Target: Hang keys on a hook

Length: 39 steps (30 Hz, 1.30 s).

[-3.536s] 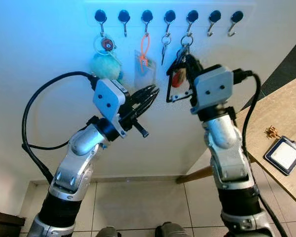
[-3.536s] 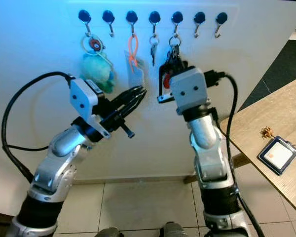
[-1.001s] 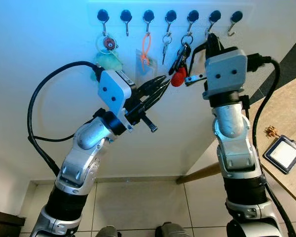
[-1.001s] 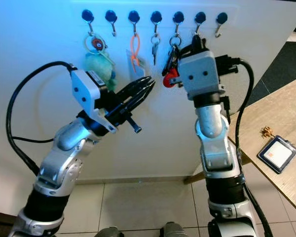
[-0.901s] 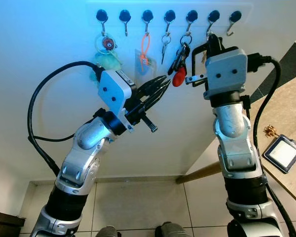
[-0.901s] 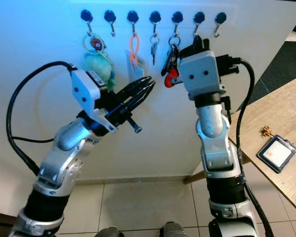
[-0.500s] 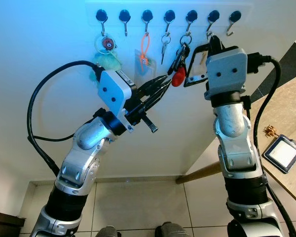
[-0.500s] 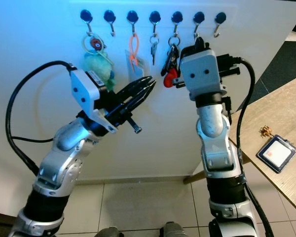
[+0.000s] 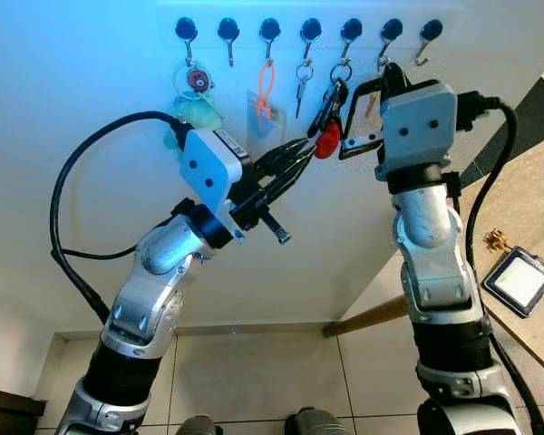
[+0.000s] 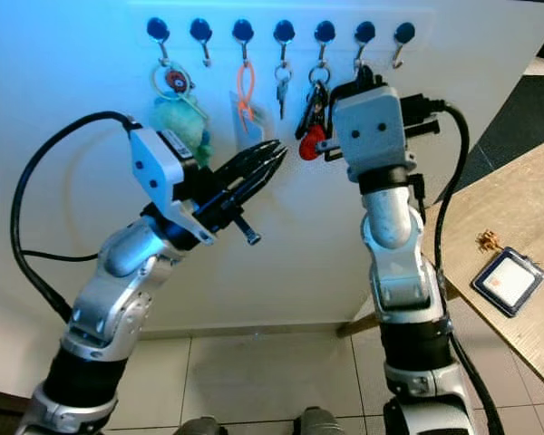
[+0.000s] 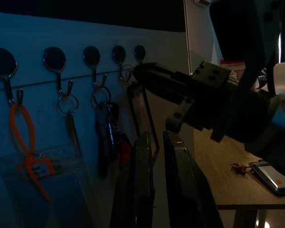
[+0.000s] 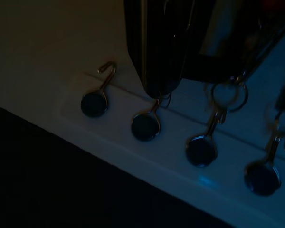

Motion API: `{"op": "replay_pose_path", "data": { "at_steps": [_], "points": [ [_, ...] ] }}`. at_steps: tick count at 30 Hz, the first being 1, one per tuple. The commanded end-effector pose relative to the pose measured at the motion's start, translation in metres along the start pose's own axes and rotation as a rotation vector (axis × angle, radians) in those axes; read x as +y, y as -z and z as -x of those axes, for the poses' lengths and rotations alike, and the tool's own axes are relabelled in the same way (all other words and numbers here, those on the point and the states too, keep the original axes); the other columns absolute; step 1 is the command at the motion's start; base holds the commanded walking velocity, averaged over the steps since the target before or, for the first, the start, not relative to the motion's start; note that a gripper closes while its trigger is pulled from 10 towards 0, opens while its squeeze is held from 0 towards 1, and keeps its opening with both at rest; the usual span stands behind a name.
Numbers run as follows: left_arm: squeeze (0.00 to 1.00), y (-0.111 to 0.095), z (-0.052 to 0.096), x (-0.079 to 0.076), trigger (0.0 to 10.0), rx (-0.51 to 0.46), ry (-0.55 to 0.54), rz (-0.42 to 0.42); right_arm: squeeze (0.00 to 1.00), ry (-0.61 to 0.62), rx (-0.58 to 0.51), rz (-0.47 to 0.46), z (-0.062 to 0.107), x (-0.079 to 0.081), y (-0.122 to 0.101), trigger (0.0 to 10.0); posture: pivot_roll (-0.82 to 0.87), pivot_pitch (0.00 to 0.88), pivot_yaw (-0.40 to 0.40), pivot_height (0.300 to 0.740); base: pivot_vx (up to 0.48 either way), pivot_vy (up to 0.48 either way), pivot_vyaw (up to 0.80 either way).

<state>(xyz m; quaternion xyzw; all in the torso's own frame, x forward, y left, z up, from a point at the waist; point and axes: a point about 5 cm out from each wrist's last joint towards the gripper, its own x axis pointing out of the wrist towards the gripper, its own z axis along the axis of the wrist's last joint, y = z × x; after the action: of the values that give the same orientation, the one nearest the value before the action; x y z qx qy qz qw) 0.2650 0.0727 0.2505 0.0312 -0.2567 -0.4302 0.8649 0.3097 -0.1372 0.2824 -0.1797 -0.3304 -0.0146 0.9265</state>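
Seven black-knobbed hooks run along the white wall. My right gripper (image 9: 387,71) is raised to the sixth hook (image 9: 385,56), its fingers pressed together at the hook's curl (image 12: 164,98). A thin black rectangular key loop (image 9: 344,118) hangs from the fingertips, left of the wrist. Just beside it, a bunch of dark keys with a red fob (image 9: 325,142) hangs from a ring on the fifth hook. My left gripper (image 9: 301,154) hovers lower, left of the red fob, fingers nearly together (image 11: 145,190) and holding nothing.
The first hook carries a ring with a teal pompom (image 9: 192,113), the third an orange loop with a clear card sleeve (image 9: 267,100), the fourth a small key (image 9: 302,86). The seventh hook (image 9: 426,41) is bare. A wooden table (image 9: 526,199) at right holds a card holder (image 9: 523,283).
Over 3.5 s my right gripper rose with the black loop from below the fifth hook up to the sixth hook. In the last second it barely shifted. The left arm lifted slightly.
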Motion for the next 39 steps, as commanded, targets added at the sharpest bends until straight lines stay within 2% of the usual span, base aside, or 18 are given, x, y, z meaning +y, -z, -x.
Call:
{"op": "replay_pose_path", "data": {
  "at_steps": [1,14,15,17,18,20,21,27,32,36,39],
  "points": [
    [0.0,-0.003,-0.003,-0.004,10.0,-0.025,0.017,0.006,0.0,0.014,0.017,-0.03,-0.001,-0.004,0.002,10.0,0.02,0.116,-0.037,0.74,0.0,0.0,0.0],
    [0.0,-0.003,-0.002,-0.004,10.0,-0.026,0.022,0.005,0.0,0.068,0.058,-0.13,0.001,-0.01,0.007,10.0,0.02,0.115,-0.033,0.74,0.0,0.0,0.0],
    [0.0,-0.003,-0.003,-0.004,10.0,-0.026,0.024,0.004,0.0,0.088,0.076,-0.166,0.003,-0.012,0.009,10.0,0.02,0.116,-0.034,0.74,0.0,0.0,0.0],
    [0.0,-0.003,-0.003,-0.004,10.0,-0.026,0.024,0.003,0.0,0.096,0.083,-0.181,0.004,-0.013,0.01,10.0,0.02,0.116,-0.034,0.74,0.0,0.0,0.0],
    [0.0,-0.003,-0.003,-0.004,10.0,-0.026,0.026,0.003,0.0,0.125,0.102,-0.228,0.006,-0.015,0.013,10.0,0.02,0.116,-0.034,0.74,0.0,0.0,0.0],
    [0.0,-0.003,-0.003,-0.004,10.0,-0.026,0.026,0.002,0.0,0.133,0.106,-0.241,0.007,-0.016,0.013,10.0,0.02,0.116,-0.034,0.74,0.0,0.0,0.0],
    [0.0,-0.003,-0.003,-0.004,10.0,-0.025,0.026,0.003,0.0,0.158,0.119,-0.279,0.008,-0.018,0.015,10.0,0.02,0.117,-0.033,0.74,0.0,0.0,0.0],
    [0.0,-0.004,-0.003,-0.004,10.0,-0.025,0.027,0.001,0.0,0.202,0.145,-0.371,0.009,-0.022,0.019,10.0,0.02,0.117,-0.032,0.74,0.0,0.0,0.0],
    [0.0,-0.004,-0.003,-0.004,10.0,-0.025,0.028,-0.001,0.0,0.217,0.154,-0.43,0.009,-0.023,0.02,10.0,0.02,0.117,-0.032,0.74,0.0,0.0,0.0],
    [0.0,-0.004,-0.005,-0.004,10.0,-0.027,0.026,0.001,0.0,0.218,0.175,-0.53,0.009,-0.021,0.023,10.0,0.02,0.116,-0.031,0.74,0.0,0.0,0.0],
    [0.0,-0.007,-0.007,-0.003,10.0,-0.048,0.017,0.029,0.0,0.204,0.173,-0.544,0.008,-0.02,0.022,10.0,0.02,0.116,-0.03,0.74,0.0,0.0,0.0]
  ]
}}
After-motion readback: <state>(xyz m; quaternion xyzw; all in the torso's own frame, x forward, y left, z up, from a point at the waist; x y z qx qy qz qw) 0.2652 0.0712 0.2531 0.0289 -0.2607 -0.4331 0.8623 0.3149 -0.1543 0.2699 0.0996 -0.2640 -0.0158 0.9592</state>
